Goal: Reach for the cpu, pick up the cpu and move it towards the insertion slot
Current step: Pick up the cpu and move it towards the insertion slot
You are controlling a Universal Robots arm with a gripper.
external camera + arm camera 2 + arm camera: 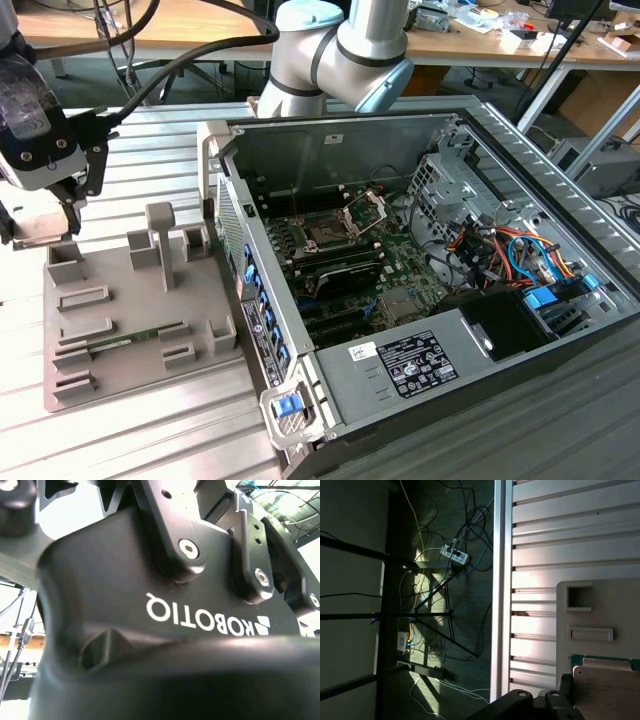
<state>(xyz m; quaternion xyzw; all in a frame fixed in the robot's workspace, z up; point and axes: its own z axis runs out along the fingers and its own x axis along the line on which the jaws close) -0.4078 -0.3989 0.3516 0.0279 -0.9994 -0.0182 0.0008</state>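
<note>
By the grey tray (600, 607), silvery teal-rimmed cpu (607, 690).

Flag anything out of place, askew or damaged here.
Nothing stands out. The slot sits in the open case with its bracket hinged up, the cpu is square to the tray by the gripper, and nothing looks bent or spilled.

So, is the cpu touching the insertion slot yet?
Apart. The exterior view shows the cpu in the gripper, far on that view's left beyond the grey tray, while the insertion slot sits inside the open case.
</note>
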